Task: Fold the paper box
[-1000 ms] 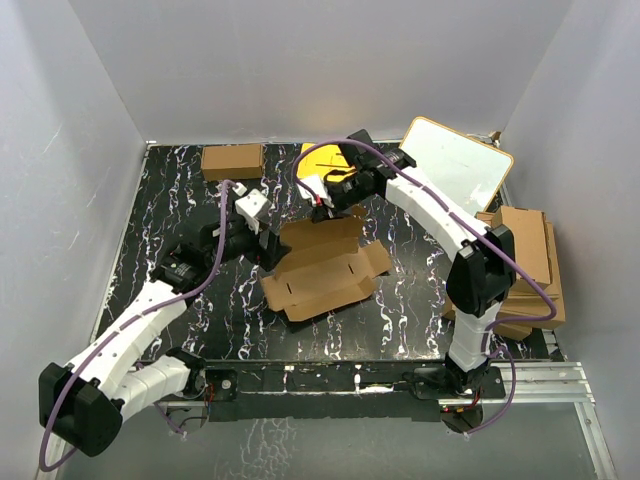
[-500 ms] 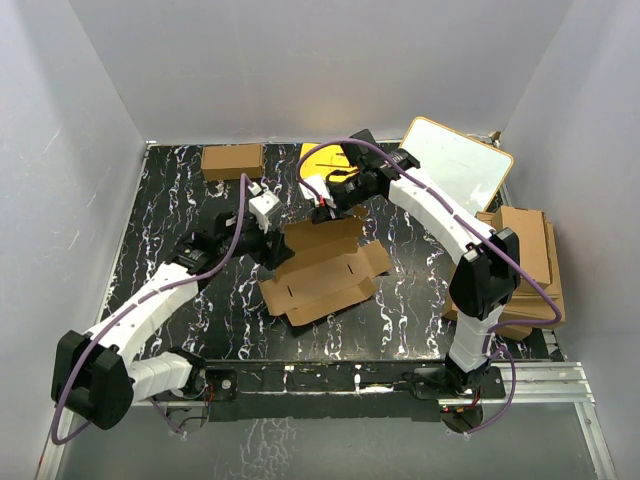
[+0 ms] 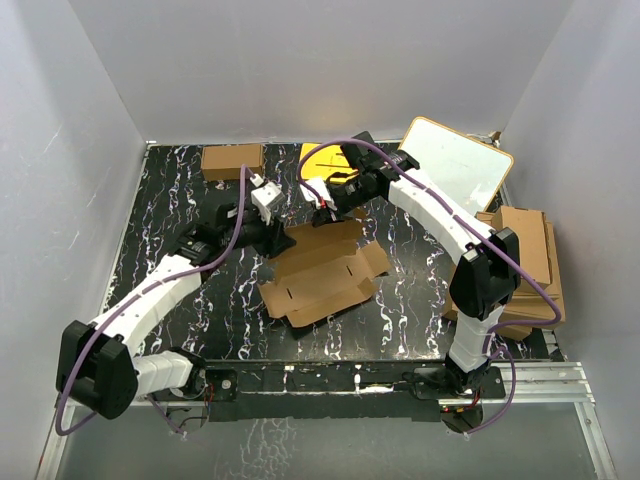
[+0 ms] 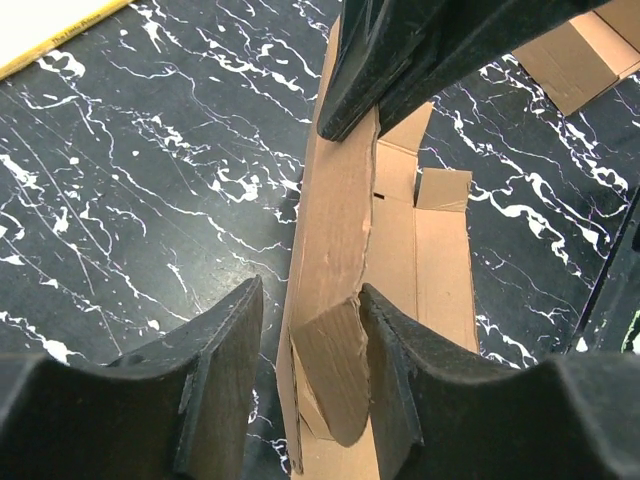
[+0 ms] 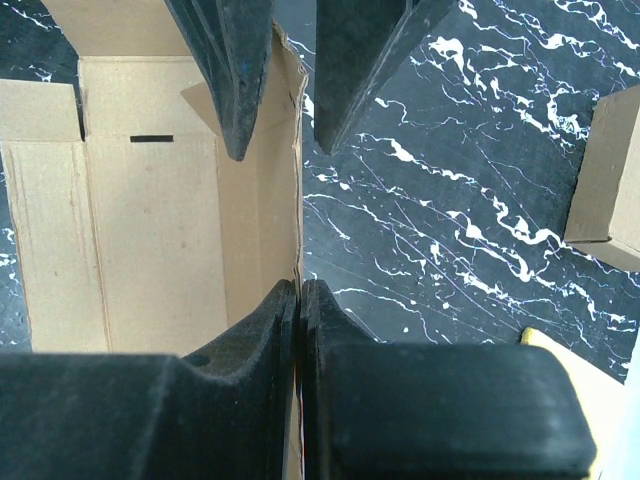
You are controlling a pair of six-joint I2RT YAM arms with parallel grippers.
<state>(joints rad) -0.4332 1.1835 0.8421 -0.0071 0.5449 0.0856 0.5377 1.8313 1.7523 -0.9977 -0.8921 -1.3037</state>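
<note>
The paper box (image 3: 325,270) lies opened out on the black marbled table, its back wall raised. My right gripper (image 3: 325,213) is shut on the top edge of that wall; in the right wrist view (image 5: 300,290) the thin cardboard edge (image 5: 285,150) runs between the closed fingertips. My left gripper (image 3: 283,238) is partly open and straddles the same wall at its left end. In the left wrist view (image 4: 310,310) the wall (image 4: 335,220) and a small bent flap (image 4: 335,365) stand between the fingers, and the right-hand finger (image 4: 400,380) touches the flap.
A smaller brown carton (image 3: 232,160) sits at the back left. A yellow sheet (image 3: 320,157) lies behind the right gripper. A white board (image 3: 455,165) leans at the back right. A pile of larger cardboard sheets (image 3: 525,265) lies at the right edge.
My left gripper has moved only a little and is now closing on the box's raised wall. The right gripper has stayed shut on the wall.
</note>
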